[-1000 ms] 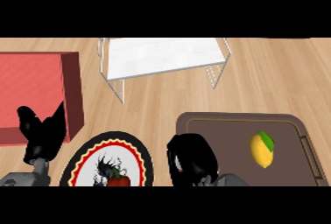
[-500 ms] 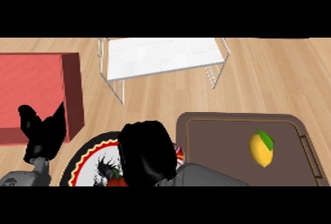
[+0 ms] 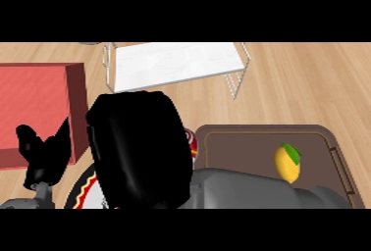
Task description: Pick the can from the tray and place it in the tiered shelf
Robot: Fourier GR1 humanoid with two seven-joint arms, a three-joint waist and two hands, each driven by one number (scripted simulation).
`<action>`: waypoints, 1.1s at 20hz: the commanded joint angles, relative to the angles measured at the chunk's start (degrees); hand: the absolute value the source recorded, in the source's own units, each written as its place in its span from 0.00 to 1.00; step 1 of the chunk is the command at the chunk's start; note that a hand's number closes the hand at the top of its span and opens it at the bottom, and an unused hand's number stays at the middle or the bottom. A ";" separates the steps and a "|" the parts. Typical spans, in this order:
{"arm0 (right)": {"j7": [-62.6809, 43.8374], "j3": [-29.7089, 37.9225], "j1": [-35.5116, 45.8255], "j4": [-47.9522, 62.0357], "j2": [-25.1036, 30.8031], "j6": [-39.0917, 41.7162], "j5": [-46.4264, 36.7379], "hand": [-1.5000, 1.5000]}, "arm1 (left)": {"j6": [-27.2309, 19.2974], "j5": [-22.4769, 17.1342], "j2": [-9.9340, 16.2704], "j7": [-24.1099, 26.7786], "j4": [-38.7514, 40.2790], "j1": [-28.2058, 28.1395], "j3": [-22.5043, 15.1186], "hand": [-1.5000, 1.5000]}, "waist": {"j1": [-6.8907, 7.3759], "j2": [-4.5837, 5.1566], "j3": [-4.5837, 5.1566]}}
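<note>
The right robot hand (image 3: 138, 147) fills centre frame over the plate (image 3: 83, 188), back to camera, so its fingers cannot be seen and only part of the can shows; the tray (image 3: 239, 142) at lower right holds only a lemon (image 3: 287, 163), the shelf (image 3: 177, 61) waits above, and the left robot hand (image 3: 39, 152) rests spread at lower left.

Bare bench (image 3: 304, 93) right of tiered shelf (image 3: 177, 63) | red box (image 3: 36, 112) blocks left | lemon (image 3: 287, 163) occupies tray (image 3: 217, 147)
</note>
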State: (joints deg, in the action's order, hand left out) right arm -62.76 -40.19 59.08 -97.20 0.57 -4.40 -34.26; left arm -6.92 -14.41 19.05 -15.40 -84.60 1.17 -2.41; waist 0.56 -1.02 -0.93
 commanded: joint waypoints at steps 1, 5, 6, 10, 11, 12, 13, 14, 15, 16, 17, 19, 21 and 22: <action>-7.50 9.39 8.75 2.01 -0.54 5.17 0.96 1.00 | -0.17 -0.08 -2.60 -2.58 3.85 -0.58 -2.04 0.50 | -0.86 0.78 1.04; -9.85 15.13 15.15 4.11 -0.33 8.34 2.04 1.00 | 0.41 0.05 -2.45 -0.06 4.50 -1.70 -0.70 0.50 | -0.98 0.72 1.07; -8.84 16.92 15.53 5.78 0.00 6.78 1.34 1.00 | 1.12 -0.47 -2.18 -1.50 2.14 -2.54 -1.23 0.50 | -0.57 0.74 1.02; -4.68 21.85 19.81 13.55 0.13 5.48 1.07 1.00 | 1.84 -0.38 -1.75 -0.96 3.91 -0.56 -0.05 0.50 | -0.32 1.11 1.05; -4.52 25.03 20.88 12.84 2.49 7.91 3.08 1.00 | 2.05 -0.96 -1.25 -1.80 3.59 -0.76 0.64 0.50 | -0.56 1.02 1.02; -5.08 26.89 23.43 13.31 3.23 9.06 3.65 1.00 | 2.82 -0.82 -1.57 -0.99 3.36 -2.10 -0.04 0.50 | -0.49 0.91 1.03; -0.92 25.51 21.93 17.63 2.68 6.81 2.26 1.00 | 2.88 -0.29 -1.53 -0.05 6.44 0.06 0.56 0.50 | -0.47 1.34 1.07; -1.08 28.70 24.02 17.96 4.01 7.81 3.82 1.00 | 1.15 0.30 -3.37 -0.67 6.74 1.13 -0.25 0.50 | -0.82 1.33 1.06; -0.02 29.52 26.65 22.34 3.84 8.57 4.11 1.00 | 1.00 0.77 -3.31 -1.44 3.22 -0.64 -1.18 0.50 | 0.18 1.26 1.05; 0.27 29.90 27.06 22.30 4.72 8.13 3.23 1.00 | 0.56 1.26 -4.00 -2.20 4.12 0.43 -1.80 0.50 | -0.32 1.24 1.04; 3.87 29.48 26.39 25.05 5.71 8.32 2.79 1.00 | 2.70 -0.45 -2.63 -1.27 3.87 0.12 -0.01 0.50 | 0.06 1.34 1.05; 4.83 32.18 28.39 27.64 6.21 9.51 5.02 1.00 | 1.80 1.31 -3.94 -0.13 5.72 -0.05 -1.07 0.50 | -0.05 1.45 1.06; 10.80 31.84 25.99 30.32 6.86 8.88 5.27 1.00 | 0.83 1.37 -4.70 -1.98 5.15 1.51 -1.22 0.50 | -0.04 1.64 1.03; 9.65 32.36 27.83 31.64 6.36 9.96 5.76 1.00 | 1.59 1.53 -3.75 -1.35 5.23 0.55 -0.62 0.50 | 0.12 1.47 1.03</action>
State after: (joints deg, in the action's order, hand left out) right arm -56.01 -9.73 85.36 -70.88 6.12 3.87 -29.59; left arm -5.49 -13.37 18.13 -16.32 -84.67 1.95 -0.86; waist 0.92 -0.20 -0.98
